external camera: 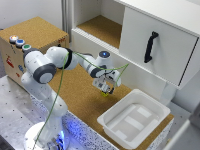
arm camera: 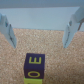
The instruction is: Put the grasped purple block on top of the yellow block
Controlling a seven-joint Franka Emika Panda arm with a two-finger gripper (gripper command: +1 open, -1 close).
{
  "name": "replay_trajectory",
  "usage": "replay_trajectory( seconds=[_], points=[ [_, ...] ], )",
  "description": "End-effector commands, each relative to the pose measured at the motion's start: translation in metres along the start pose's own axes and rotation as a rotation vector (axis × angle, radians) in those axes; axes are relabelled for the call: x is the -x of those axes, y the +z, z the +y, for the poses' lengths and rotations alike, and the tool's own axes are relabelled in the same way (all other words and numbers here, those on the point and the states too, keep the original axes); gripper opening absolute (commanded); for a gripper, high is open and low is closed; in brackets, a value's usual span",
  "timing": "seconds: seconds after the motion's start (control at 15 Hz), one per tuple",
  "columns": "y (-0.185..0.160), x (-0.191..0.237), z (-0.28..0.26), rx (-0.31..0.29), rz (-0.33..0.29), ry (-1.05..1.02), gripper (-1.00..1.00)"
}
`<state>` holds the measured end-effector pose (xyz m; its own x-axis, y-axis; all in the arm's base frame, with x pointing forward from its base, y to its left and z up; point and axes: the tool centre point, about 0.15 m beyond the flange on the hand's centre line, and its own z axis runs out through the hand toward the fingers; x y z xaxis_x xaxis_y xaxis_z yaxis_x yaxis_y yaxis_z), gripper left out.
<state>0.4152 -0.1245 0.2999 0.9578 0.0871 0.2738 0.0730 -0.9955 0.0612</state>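
In the wrist view a purple block [arm camera: 34, 60] with a yellow letter on its face sits directly against a yellow block [arm camera: 32, 75] on the cork surface, apparently stacked on it. My gripper [arm camera: 40, 31] is open. Its two pale fingers [arm camera: 7, 30] stand wide apart with nothing between them, and they are clear of both blocks. The exterior view has the gripper [external camera: 106, 90] low over the cork tabletop, with a small yellowish shape right at its tips; the purple block cannot be made out there.
A white plastic bin [external camera: 133, 119] stands on the exterior view's right, close to the gripper. A white cabinet with a black handle [external camera: 150, 46] and an open shelf is behind. A cork-topped box with coloured buttons [external camera: 19, 43] sits at the left.
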Motion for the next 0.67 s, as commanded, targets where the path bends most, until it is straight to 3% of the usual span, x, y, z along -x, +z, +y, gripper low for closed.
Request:
replay_trajectory(
  seconds=[0.0, 0.2, 0.4, 0.47, 0.6],
  points=[
    [-0.059, 0.026, 0.039, 0.043, -0.026, -0.007, 1.00],
    [-0.047, 0.031, 0.064, 0.027, -0.060, 0.011, 1.00],
    [-0.026, 0.026, 0.076, -0.040, -0.062, 0.006, 1.00],
    [-0.019, 0.023, 0.078, -0.047, -0.066, 0.016, -1.00],
    [-0.007, 0.018, 0.075, -0.071, -0.075, 0.000, -1.00]
  ],
)
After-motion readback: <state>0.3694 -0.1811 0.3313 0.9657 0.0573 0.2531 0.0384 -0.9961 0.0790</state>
